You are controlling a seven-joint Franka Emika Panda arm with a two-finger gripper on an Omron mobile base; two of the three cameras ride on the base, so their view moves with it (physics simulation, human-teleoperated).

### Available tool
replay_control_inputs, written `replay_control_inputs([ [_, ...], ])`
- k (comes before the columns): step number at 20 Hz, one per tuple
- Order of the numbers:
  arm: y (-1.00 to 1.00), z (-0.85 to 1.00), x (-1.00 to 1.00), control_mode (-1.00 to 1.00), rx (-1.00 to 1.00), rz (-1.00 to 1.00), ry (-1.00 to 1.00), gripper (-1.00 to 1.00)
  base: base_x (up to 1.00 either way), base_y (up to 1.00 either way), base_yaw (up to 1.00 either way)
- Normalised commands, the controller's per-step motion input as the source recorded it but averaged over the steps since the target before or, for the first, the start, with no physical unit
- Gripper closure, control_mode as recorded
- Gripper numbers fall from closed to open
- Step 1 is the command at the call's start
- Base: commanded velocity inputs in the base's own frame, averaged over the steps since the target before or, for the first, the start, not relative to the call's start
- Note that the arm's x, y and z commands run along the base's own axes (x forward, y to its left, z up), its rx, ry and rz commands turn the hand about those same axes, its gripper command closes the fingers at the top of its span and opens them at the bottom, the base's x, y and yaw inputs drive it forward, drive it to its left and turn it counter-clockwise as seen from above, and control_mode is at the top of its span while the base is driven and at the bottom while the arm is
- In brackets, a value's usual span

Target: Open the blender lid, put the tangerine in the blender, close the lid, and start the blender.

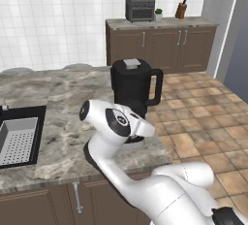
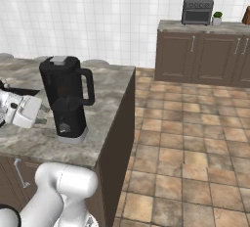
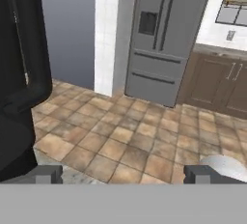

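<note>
Blender [image 2: 66,99] on counter [image 2: 105,103] near its end, lid [image 2: 59,61] on top; sink [image 1: 19,139] far left.

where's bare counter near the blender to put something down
Bare marble lies between the sink and the blender, and behind the blender toward the far counter edge. It is crowded right at the blender's front, where the claw sits close to its base. The strip between blender and the counter's floor-side edge is narrow.
</note>
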Motion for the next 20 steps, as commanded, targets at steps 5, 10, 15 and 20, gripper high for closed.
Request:
replay_control_inputs([
  [5,0.00,-0.35,0.00,-1.00,0.00,-0.09,-0.22,-1.00,0.00,0.00,0.00],
  [10,-0.01,-0.30,0.00,-1.00,0.00,0.00,-0.21,-1.00,0.00,0.00,0.00],
  [15,-0.05,-0.33,0.03,-1.00,0.00,0.00,-0.15,-1.00,0.00,0.00,0.00],
  [20,-0.17,-0.32,0.02,-1.00,0.00,0.00,-0.13,-1.00,0.00,0.00,0.00],
])
